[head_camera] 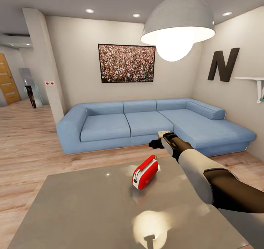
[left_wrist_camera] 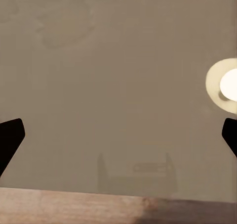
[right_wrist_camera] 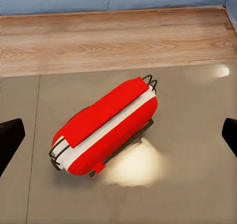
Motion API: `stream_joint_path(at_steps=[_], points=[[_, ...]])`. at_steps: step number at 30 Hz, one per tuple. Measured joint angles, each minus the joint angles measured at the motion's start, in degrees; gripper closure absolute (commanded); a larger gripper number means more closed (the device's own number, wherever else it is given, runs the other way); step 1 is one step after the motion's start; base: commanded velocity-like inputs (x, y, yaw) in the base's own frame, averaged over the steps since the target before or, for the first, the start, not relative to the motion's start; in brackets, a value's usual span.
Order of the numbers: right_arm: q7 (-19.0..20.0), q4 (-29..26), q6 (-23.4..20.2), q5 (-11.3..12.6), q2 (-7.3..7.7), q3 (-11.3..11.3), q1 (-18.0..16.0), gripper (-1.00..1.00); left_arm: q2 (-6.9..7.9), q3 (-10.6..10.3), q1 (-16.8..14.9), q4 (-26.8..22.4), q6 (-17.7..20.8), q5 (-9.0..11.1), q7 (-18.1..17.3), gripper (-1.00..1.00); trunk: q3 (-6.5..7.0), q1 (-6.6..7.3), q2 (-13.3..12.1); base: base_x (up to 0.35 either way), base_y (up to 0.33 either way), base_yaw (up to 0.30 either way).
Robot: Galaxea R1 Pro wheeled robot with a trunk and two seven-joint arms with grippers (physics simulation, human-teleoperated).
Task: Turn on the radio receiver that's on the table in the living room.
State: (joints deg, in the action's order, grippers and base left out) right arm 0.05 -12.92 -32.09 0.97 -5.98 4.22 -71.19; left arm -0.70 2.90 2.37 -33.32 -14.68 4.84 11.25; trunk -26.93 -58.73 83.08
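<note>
The red radio receiver stands on the glossy grey table, near its far edge, its white-silver band facing me. In the right wrist view the radio receiver lies below the camera, red handle on top, between two black fingertips set far apart. My right gripper hovers open above and just beyond the radio, touching nothing. The left gripper is open too, held over bare table top close to an edge, with wood floor past it.
A blue L-shaped sofa runs along the back and right walls behind the table. A big pendant lamp hangs overhead and glares off the table. The crowd photo, letter N, a white shelf and a pillar line the room.
</note>
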Motion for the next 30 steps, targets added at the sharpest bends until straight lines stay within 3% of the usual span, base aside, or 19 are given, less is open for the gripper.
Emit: stream_joint_path(at_steps=[9,30], points=[[0.0,0.0,0.0,0.0,0.0,0.0,0.0,-1.0,-0.01,0.0,0.0,0.0,0.0,0.0,0.0,-1.0,-0.18,0.0,0.0,0.0,0.0,0.0],[0.4,0.0,0.2,0.2,0.0,0.0,0.0,-1.0,0.07,0.0,0.0,0.0,-0.1,0.0,0.0,-1.0,-2.09,0.0,0.0,0.0,0.0,0.0]])
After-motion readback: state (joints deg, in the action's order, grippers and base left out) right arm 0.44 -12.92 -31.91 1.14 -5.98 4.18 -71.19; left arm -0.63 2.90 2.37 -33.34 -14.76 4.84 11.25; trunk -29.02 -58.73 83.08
